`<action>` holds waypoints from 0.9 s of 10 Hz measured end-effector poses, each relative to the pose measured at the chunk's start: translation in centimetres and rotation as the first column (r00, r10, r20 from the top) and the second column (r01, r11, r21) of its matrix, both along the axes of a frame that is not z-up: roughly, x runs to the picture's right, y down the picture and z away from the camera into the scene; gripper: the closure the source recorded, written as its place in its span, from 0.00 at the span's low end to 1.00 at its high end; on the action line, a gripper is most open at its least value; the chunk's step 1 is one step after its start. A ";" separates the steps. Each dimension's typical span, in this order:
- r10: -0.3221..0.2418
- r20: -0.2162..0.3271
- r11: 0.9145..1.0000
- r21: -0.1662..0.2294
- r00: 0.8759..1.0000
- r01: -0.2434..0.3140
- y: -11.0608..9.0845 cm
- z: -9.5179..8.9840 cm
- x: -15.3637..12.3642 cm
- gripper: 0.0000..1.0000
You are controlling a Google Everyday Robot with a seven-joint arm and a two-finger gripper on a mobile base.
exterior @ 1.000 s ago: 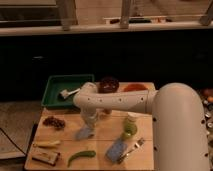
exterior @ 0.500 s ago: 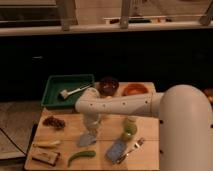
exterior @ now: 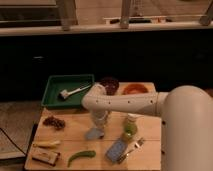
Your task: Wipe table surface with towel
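You have no text, label, brand, number or sign to read here. Nothing legible shows on the table surface (exterior: 70, 134), on the towel (exterior: 94, 134), on the flat packet (exterior: 43, 157) at the front left corner, or on the white arm. The gripper (exterior: 99, 123) is just above the towel, near the middle of the table.

— Status of arm (exterior: 131, 103)?
— Extended level from the white body (exterior: 187, 131) toward view left, bent sharply down at the elbow (exterior: 94, 98).
— Position of gripper (exterior: 98, 126)?
— Directly beneath the elbow, wrist (exterior: 100, 116) vertical, pointing down, low.
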State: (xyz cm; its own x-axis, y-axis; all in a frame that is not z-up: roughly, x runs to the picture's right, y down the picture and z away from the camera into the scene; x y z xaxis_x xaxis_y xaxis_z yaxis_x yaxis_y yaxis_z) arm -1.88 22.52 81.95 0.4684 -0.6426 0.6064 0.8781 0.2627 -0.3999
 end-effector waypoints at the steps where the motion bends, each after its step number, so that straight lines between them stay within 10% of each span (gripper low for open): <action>1: -0.006 0.005 1.000 0.000 1.000 0.006 0.0 0.2 -0.9 0.99; 9: 0.005 0.088 1.000 0.007 0.996 -0.005 0.8 -0.4 -2.9 0.99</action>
